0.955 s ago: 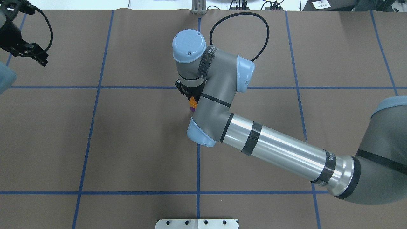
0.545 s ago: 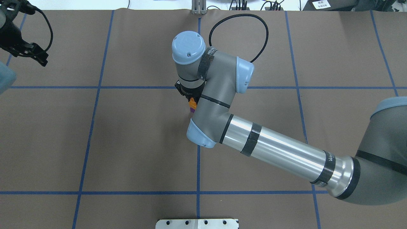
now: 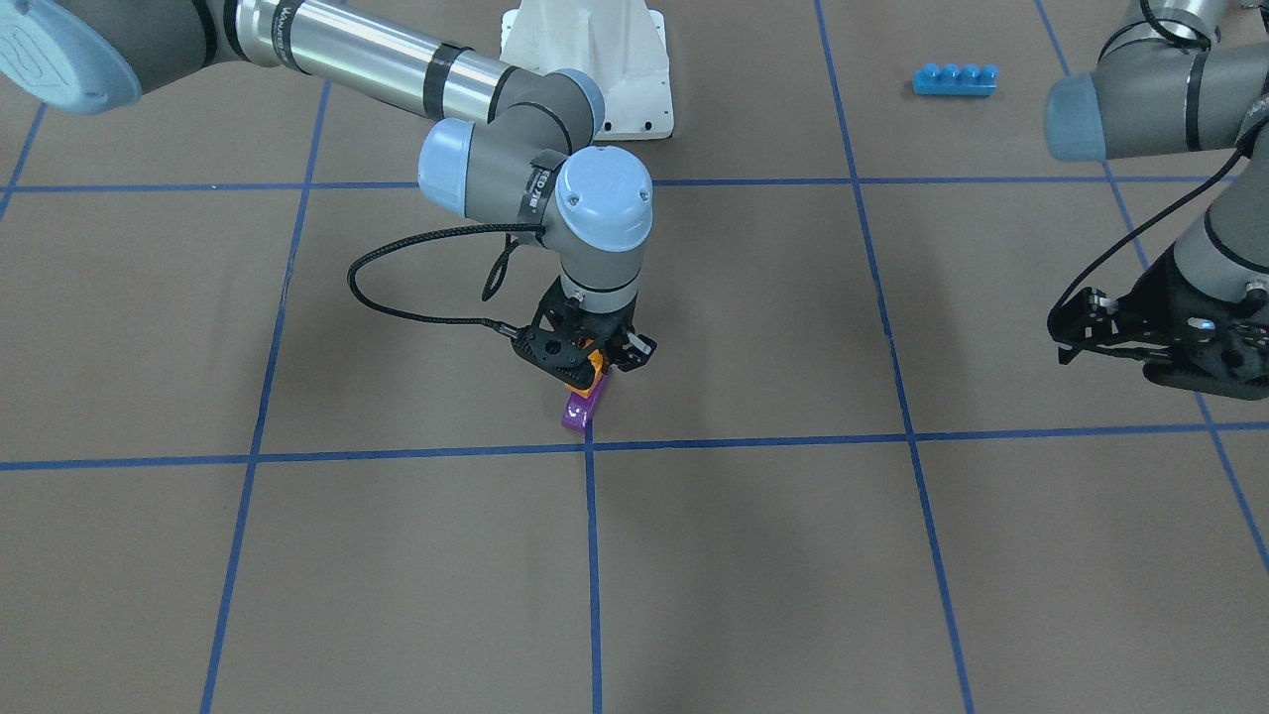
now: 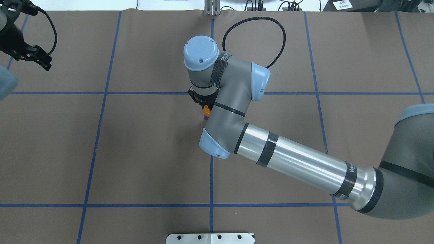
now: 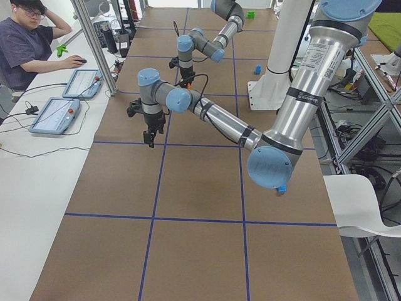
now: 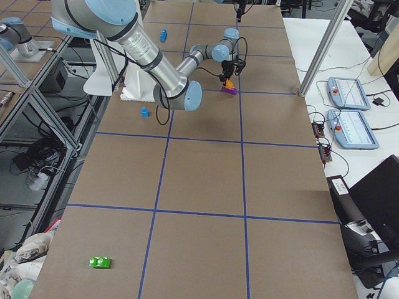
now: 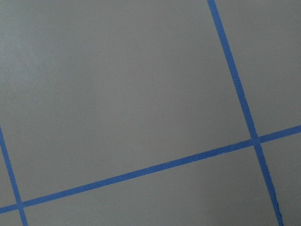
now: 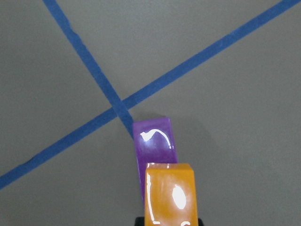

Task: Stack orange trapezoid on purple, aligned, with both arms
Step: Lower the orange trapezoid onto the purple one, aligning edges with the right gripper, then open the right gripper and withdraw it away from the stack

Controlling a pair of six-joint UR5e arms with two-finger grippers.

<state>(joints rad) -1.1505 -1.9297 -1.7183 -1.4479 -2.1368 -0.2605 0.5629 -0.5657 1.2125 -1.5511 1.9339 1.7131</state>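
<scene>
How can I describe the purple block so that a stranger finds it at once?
Follow the long right arm over the brown table to the blue tape crossing under its tip. Beside that crossing, below the jaws, lies the purple block. It alone is purple; the orange block above it sits in the jaws.

blue four-stud brick (image 3: 954, 79) | small blue block (image 6: 144, 112) | green block (image 6: 99, 262) | seated operator (image 5: 28, 37)

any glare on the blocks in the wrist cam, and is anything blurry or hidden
Right wrist view: white glare patches on the orange block and the purple block, edges sharp. Left wrist view: only mat and tape lines, slightly soft. Overhead view: bright sheen on the right arm, which hides most of both blocks.
</scene>
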